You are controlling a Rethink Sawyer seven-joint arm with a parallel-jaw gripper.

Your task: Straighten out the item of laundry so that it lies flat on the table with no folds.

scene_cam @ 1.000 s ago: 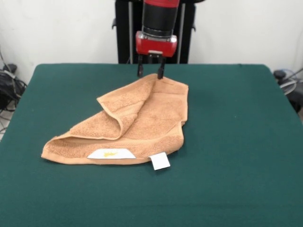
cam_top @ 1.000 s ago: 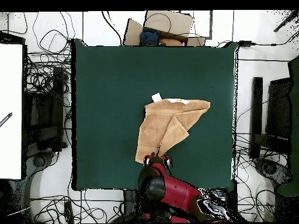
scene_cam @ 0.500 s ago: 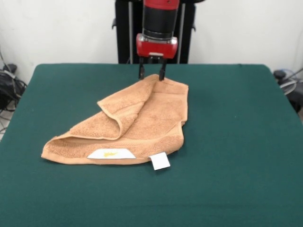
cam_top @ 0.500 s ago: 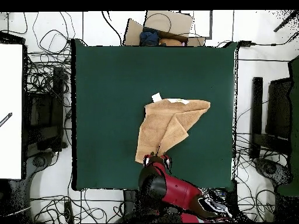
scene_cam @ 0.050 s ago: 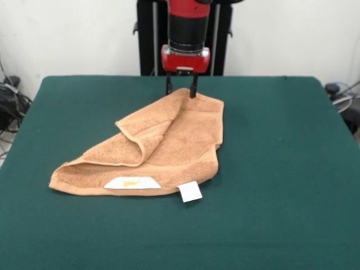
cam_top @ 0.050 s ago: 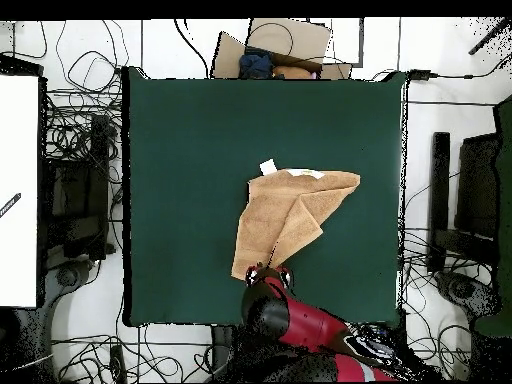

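Green cloth covers the table [scene_cam @ 0.050 s ago: 292,169], and mid-table lies the towel [scene_cam @ 0.050 s ago: 169,140], folded diagonally over itself. It looks soft, limp and light. The gripper [scene_cam @ 0.050 s ago: 180,90], fingers parted, hovers at the far corner, a sensible hold.

towel [scene_cam @ 0.050 s ago: 163,143] folded on table [scene_cam @ 0.050 s ago: 281,169], pincer [scene_cam @ 0.050 s ago: 180,90] just above its far corner
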